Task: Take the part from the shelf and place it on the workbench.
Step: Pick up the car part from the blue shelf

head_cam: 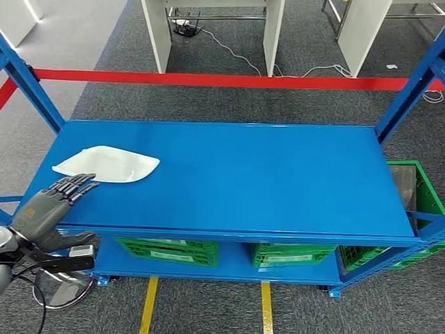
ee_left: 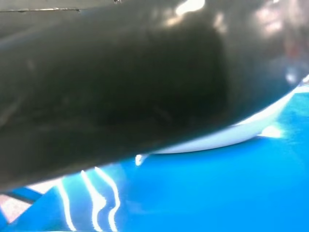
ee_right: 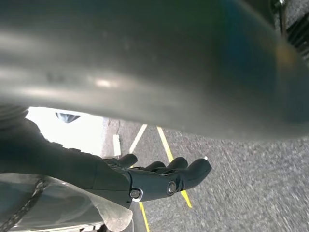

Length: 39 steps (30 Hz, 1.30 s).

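Part (head_cam: 108, 164) lies on shelf (head_cam: 252, 174), just beyond left hand (head_cam: 50, 205) fingers (head_cam: 78, 184).

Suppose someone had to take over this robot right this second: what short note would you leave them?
Left hand: holds nothing, fingers stretched toward the white part, tips at its near edge.
Right hand: hangs over the floor, holds nothing, fingers loosely bent.
The part lies flat at the left end of the blue shelf.
Done: the reach.
Left: grip, lift, carry to the workbench.

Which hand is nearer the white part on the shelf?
Left. The left hand reaches over the blue shelf, fingertips just short of the white part. The right hand hangs low over the floor, away from it.
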Available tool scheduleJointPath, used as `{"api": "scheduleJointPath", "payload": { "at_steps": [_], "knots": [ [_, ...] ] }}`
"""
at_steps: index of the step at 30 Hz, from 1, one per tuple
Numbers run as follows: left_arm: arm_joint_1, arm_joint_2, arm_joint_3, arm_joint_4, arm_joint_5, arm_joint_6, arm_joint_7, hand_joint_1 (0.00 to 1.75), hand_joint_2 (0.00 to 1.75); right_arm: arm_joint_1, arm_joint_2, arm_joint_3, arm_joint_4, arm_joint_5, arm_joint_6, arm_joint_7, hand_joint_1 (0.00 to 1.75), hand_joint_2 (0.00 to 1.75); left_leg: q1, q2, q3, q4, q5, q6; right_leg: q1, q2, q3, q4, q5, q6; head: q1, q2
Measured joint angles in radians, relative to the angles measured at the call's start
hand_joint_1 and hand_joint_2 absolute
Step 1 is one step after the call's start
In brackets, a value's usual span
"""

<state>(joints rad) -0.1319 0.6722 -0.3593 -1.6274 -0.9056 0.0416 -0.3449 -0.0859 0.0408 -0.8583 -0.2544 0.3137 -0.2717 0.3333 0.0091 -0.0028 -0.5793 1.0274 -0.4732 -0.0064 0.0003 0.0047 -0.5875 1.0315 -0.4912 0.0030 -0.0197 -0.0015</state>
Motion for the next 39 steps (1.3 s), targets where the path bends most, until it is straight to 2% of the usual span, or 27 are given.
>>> {"api": "scheduleJointPath", "payload": {
  "at_steps": [2, 4, 6, 7, 8, 9, 11, 12, 14, 16, 18, 19, 21, 22, 23, 24, 25, 26, 27, 28, 29, 33, 34, 35, 37, 38, 39],
  "knots": [
    [-0.001, 0.002, -0.002, 0.000, -0.001, 0.001, 0.000, 0.00, 0.00, 0.001, 0.000, 0.000, 0.000, 0.003, 0.000, -0.001, 0.00, 0.00, 0.002, 0.000, -0.002, 0.011, -0.012, -0.010, -0.003, 0.001, 0.005, -0.005, 0.002, -0.011, -0.001, 0.000],
    [-0.001, 0.006, -0.004, 0.000, -0.002, 0.003, 0.002, 0.00, 0.00, 0.001, 0.001, 0.000, 0.000, 0.006, -0.001, -0.002, 0.00, 0.00, 0.004, 0.001, -0.035, 0.090, -0.057, -0.020, -0.007, 0.000, 0.011, -0.010, 0.003, -0.021, -0.004, 0.000],
    [0.001, 0.011, -0.007, 0.001, -0.002, 0.004, 0.006, 0.00, 0.00, 0.002, 0.001, 0.000, 0.000, 0.009, -0.003, -0.006, 0.00, 0.87, 0.005, 0.001, -0.099, 0.221, -0.109, -0.027, -0.006, 0.000, 0.015, -0.010, -0.001, -0.027, -0.005, 0.000],
    [0.003, 0.012, -0.009, 0.002, -0.002, 0.004, 0.008, 0.00, 0.00, 0.002, 0.001, 0.000, 0.000, 0.010, -0.004, -0.008, 0.00, 1.31, 0.005, 0.001, -0.122, 0.265, -0.117, -0.028, -0.005, 0.000, 0.018, -0.010, -0.003, -0.029, -0.005, 0.000],
    [0.003, 0.012, -0.011, 0.003, -0.004, 0.004, 0.010, 0.00, 0.00, 0.002, 0.001, 0.000, 0.000, 0.012, -0.004, -0.009, 0.00, 1.75, 0.005, 0.001, -0.130, 0.274, -0.104, -0.028, -0.004, 0.001, 0.021, -0.010, -0.005, -0.030, -0.005, 0.000],
    [0.001, 0.012, -0.012, 0.004, -0.008, 0.006, 0.013, 0.00, 0.00, 0.002, 0.001, 0.000, 0.000, 0.015, -0.004, -0.010, 0.00, 1.75, 0.005, 0.001, -0.119, 0.241, -0.073, -0.027, -0.003, 0.001, 0.025, -0.010, -0.008, -0.029, -0.005, 0.000],
    [-0.013, 0.013, -0.015, 0.006, -0.016, 0.010, 0.022, 0.00, 0.00, 0.002, 0.002, 0.000, 0.001, 0.022, -0.004, -0.010, 0.00, 1.75, 0.004, 0.000, -0.064, 0.113, 0.001, -0.018, -0.002, 0.002, 0.034, -0.010, -0.014, -0.027, -0.005, 0.000],
    [-0.023, 0.014, -0.016, 0.007, -0.019, 0.012, 0.025, 0.00, 0.00, 0.001, 0.003, 0.000, 0.002, 0.025, -0.005, -0.011, 0.00, 1.75, 0.002, 0.000, -0.040, 0.056, 0.022, -0.013, -0.001, 0.002, 0.035, -0.009, -0.017, -0.024, -0.004, 0.000],
    [-0.042, 0.019, -0.017, 0.009, -0.020, 0.014, 0.029, 0.00, 0.00, 0.000, 0.005, 0.000, 0.003, 0.030, -0.006, -0.015, 0.00, 1.75, -0.004, 0.000, -0.022, 0.006, 0.025, -0.004, 0.000, 0.001, 0.030, -0.009, -0.019, -0.015, -0.003, 0.000],
    [-0.052, 0.026, -0.018, 0.010, -0.018, 0.014, 0.033, 0.00, 0.00, 0.000, 0.006, 0.000, 0.003, 0.033, -0.007, -0.019, 0.00, 1.75, -0.004, 0.000, -0.020, -0.005, 0.022, 0.004, 0.000, 0.000, 0.027, -0.011, -0.020, -0.005, -0.003, 0.000],
    [-0.060, 0.032, -0.018, 0.010, -0.015, 0.015, 0.035, 0.00, 0.00, 0.001, 0.007, 0.000, 0.003, 0.036, -0.008, -0.019, 0.00, 1.75, 0.001, 0.002, -0.011, -0.015, 0.023, 0.014, 0.000, -0.001, 0.016, 0.013, -0.037, 0.005, -0.001, 0.000],
    [-0.064, 0.034, -0.018, 0.010, -0.013, 0.016, 0.036, 0.00, 0.00, 0.001, 0.007, 0.000, 0.003, 0.037, -0.008, -0.019, 0.00, 1.75, 0.003, 0.002, -0.006, -0.020, 0.022, 0.019, -0.001, -0.001, -0.005, 0.054, -0.057, 0.009, 0.002, 0.000],
    [-0.069, 0.035, -0.018, 0.010, -0.010, 0.016, 0.037, 0.00, 0.00, 0.001, 0.008, 0.001, 0.004, 0.038, -0.008, -0.019, 0.00, 1.75, 0.003, 0.003, -0.002, -0.020, 0.018, 0.026, -0.005, -0.001, -0.076, 0.184, -0.110, 0.015, 0.005, 0.000],
    [-0.070, 0.035, -0.019, 0.010, -0.009, 0.016, 0.037, 0.00, 0.00, 0.002, 0.009, 0.001, 0.004, 0.039, -0.008, -0.019, 0.00, 1.75, 0.003, 0.003, 0.000, -0.020, 0.015, 0.027, -0.006, -0.001, -0.114, 0.244, -0.126, 0.018, 0.006, 0.000],
    [-0.070, 0.035, -0.020, 0.010, -0.008, 0.016, 0.037, 0.00, 0.00, 0.003, 0.009, 0.000, 0.004, 0.039, -0.008, -0.019, 0.00, 1.75, 0.003, 0.002, 0.003, -0.020, 0.012, 0.027, -0.007, -0.001, -0.138, 0.273, -0.123, 0.020, 0.006, 0.000],
    [-0.070, 0.035, -0.021, 0.010, -0.008, 0.016, 0.037, 0.00, 0.00, 0.004, 0.009, 0.000, 0.004, 0.041, -0.007, -0.019, 0.00, 1.75, 0.003, 0.002, 0.007, -0.019, 0.008, 0.025, -0.008, -0.001, -0.143, 0.266, -0.100, 0.022, 0.006, 0.000],
    [-0.071, 0.035, -0.021, 0.010, -0.007, 0.016, 0.037, 0.00, 0.00, 0.005, 0.009, 0.000, 0.004, 0.042, -0.007, -0.019, 0.00, 1.75, 0.004, 0.001, 0.013, -0.019, 0.003, 0.023, -0.010, -0.002, -0.127, 0.218, -0.061, 0.022, 0.006, 0.000],
    [-0.074, 0.035, -0.022, 0.010, -0.006, 0.014, 0.037, 0.00, 0.00, 0.005, 0.009, 0.000, 0.004, 0.043, -0.007, -0.019, 0.00, 1.75, 0.005, 0.001, 0.020, -0.018, -0.003, 0.018, -0.011, -0.004, -0.099, 0.148, -0.019, 0.022, 0.007, 0.000],
    [-0.080, 0.037, -0.022, 0.010, -0.003, 0.011, 0.037, 0.00, 0.00, 0.004, 0.009, 0.000, 0.005, 0.044, -0.006, -0.020, 0.00, 1.75, 0.004, 0.000, 0.025, -0.015, -0.009, 0.013, -0.011, -0.006, -0.068, 0.083, 0.009, 0.020, 0.007, 0.000],
    [-0.090, 0.040, -0.025, 0.010, 0.001, 0.007, 0.038, 0.00, 0.00, 0.002, 0.010, 0.001, 0.005, 0.045, -0.005, -0.020, 0.00, 1.75, 0.002, 0.000, 0.027, -0.012, -0.014, 0.007, -0.011, -0.006, -0.044, 0.036, 0.024, 0.017, 0.006, 0.000],
    [-0.102, 0.044, -0.028, 0.010, 0.007, 0.002, 0.038, 0.00, 0.00, 0.001, 0.010, 0.001, 0.005, 0.047, -0.004, -0.020, 0.00, 1.75, 0.001, -0.001, 0.028, -0.010, -0.018, 0.002, -0.009, -0.006, -0.030, 0.012, 0.024, 0.012, 0.006, 0.000],
    [-0.143, 0.056, -0.044, 0.010, 0.024, -0.007, 0.043, 0.00, 0.00, 0.002, 0.011, 0.000, 0.006, 0.051, -0.004, -0.021, 0.00, 1.75, 0.002, 0.000, 0.027, 0.007, -0.037, -0.015, -0.012, -0.002, -0.015, 0.004, 0.010, -0.012, 0.005, 0.000],
    [-0.149, 0.057, -0.047, 0.010, 0.026, -0.007, 0.044, 0.00, 0.00, 0.002, 0.011, 0.000, 0.006, 0.052, -0.004, -0.022, 0.00, 1.75, 0.003, 0.000, 0.012, 0.043, -0.056, -0.020, -0.013, -0.002, -0.010, 0.002, 0.007, -0.018, 0.004, 0.000],
    [-0.154, 0.059, -0.050, 0.010, 0.026, -0.007, 0.044, 0.00, 0.00, 0.001, 0.011, 0.000, 0.006, 0.052, -0.004, -0.025, 0.00, 1.75, 0.003, 0.001, -0.016, 0.102, -0.081, -0.024, -0.013, -0.002, -0.004, 0.001, 0.004, -0.024, 0.003, 0.000],
    [-0.159, 0.060, -0.059, 0.011, 0.026, -0.008, 0.045, 0.00, 0.00, 0.002, 0.011, 0.000, 0.006, 0.052, -0.004, -0.031, 0.00, 1.75, 0.003, 0.001, -0.092, 0.240, -0.127, -0.026, -0.011, -0.001, 0.007, 0.001, -0.007, -0.030, 0.003, 0.000],
    [-0.159, 0.060, -0.064, 0.012, 0.026, -0.008, 0.045, 0.00, 0.00, 0.002, 0.011, 0.000, 0.006, 0.053, -0.004, -0.033, 0.00, 1.75, 0.003, 0.001, -0.119, 0.280, -0.128, -0.026, -0.010, 0.000, 0.015, 0.001, -0.013, -0.031, 0.003, 0.000],
    [-0.159, 0.060, -0.068, 0.013, 0.026, -0.008, 0.046, 0.00, 0.00, 0.002, 0.012, 0.000, 0.006, 0.053, -0.004, -0.034, 0.00, 1.75, 0.003, 0.001, -0.130, 0.284, -0.108, -0.023, -0.009, 0.001, 0.024, 0.001, -0.020, -0.031, 0.003, 0.000]
  ]
}}
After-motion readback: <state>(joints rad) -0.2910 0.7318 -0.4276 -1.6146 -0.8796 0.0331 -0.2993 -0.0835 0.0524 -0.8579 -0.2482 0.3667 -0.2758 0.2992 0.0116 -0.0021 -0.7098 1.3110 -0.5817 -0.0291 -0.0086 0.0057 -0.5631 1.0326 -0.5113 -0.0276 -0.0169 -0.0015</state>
